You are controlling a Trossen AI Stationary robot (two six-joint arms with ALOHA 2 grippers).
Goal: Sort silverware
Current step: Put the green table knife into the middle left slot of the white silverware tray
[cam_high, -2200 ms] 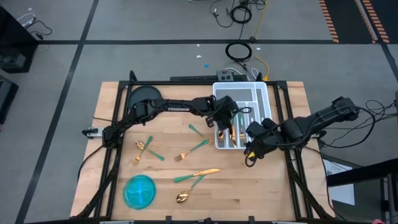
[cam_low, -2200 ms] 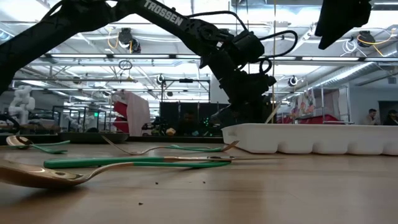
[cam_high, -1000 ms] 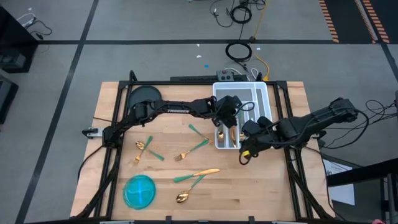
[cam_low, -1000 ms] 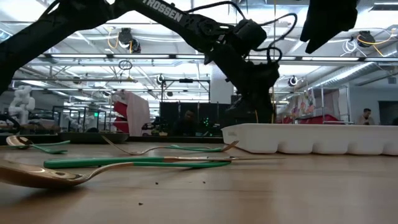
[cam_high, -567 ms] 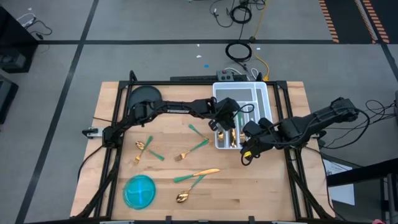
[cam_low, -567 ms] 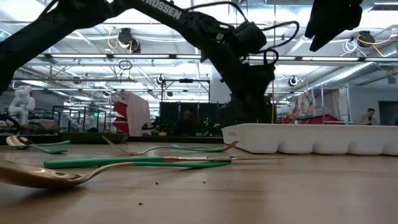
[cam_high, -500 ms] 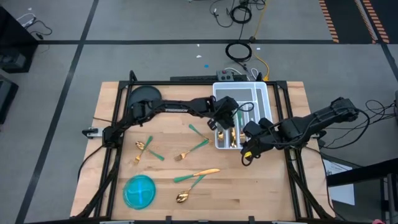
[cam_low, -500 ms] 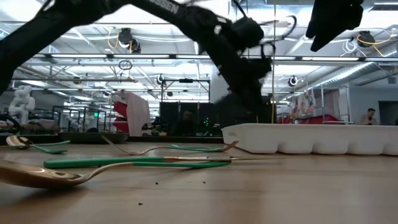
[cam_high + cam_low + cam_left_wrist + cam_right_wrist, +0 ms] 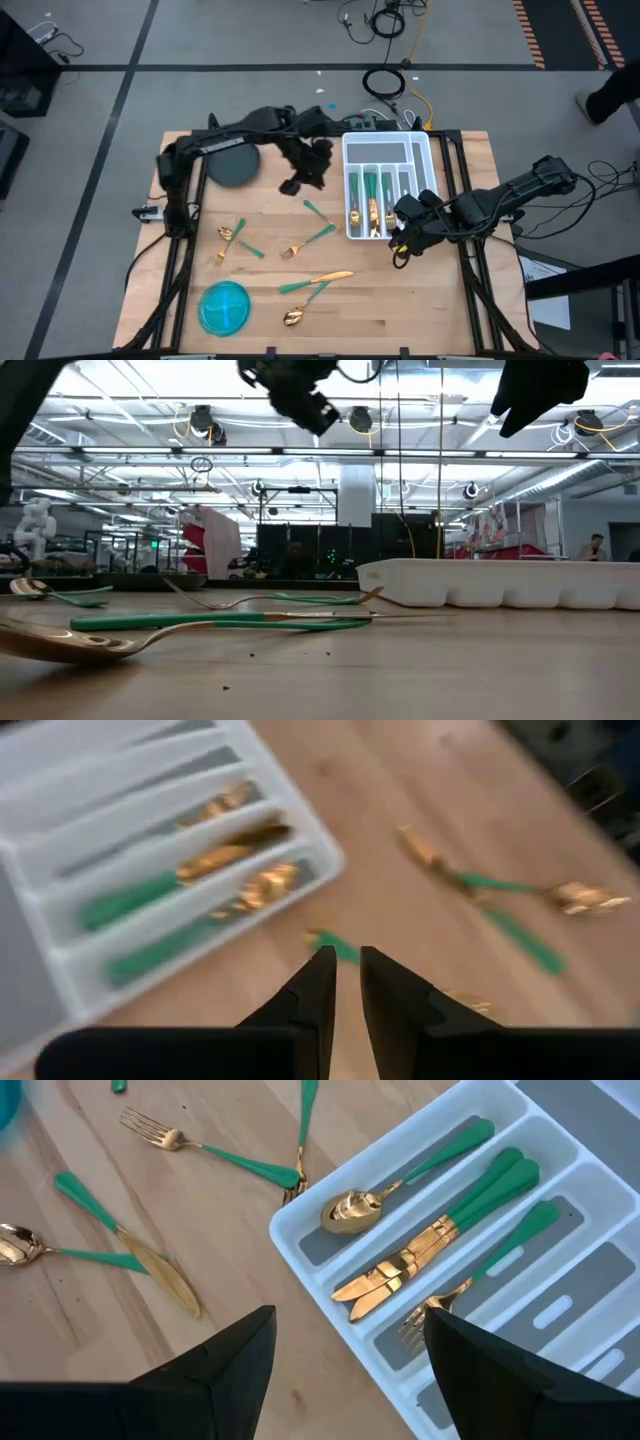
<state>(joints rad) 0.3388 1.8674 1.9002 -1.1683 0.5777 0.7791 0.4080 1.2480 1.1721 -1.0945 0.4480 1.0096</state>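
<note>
Silverware sorting, mid-task. Left hand hovered above the tabletop with fingers pressed nearly together and nothing between them; the white tray lay just beside it, holding several sorted pieces. Right hand waited beside the tray's near corner, fingers spread and empty. Loose silverware, namely forks, spoons and a knife, lay beyond the left hand, nearer the blue bowl. Risk, as a judgement: slim handles lying flat and partly crossed could slip a narrow pinch, or a neighbouring piece could be dragged along.
</note>
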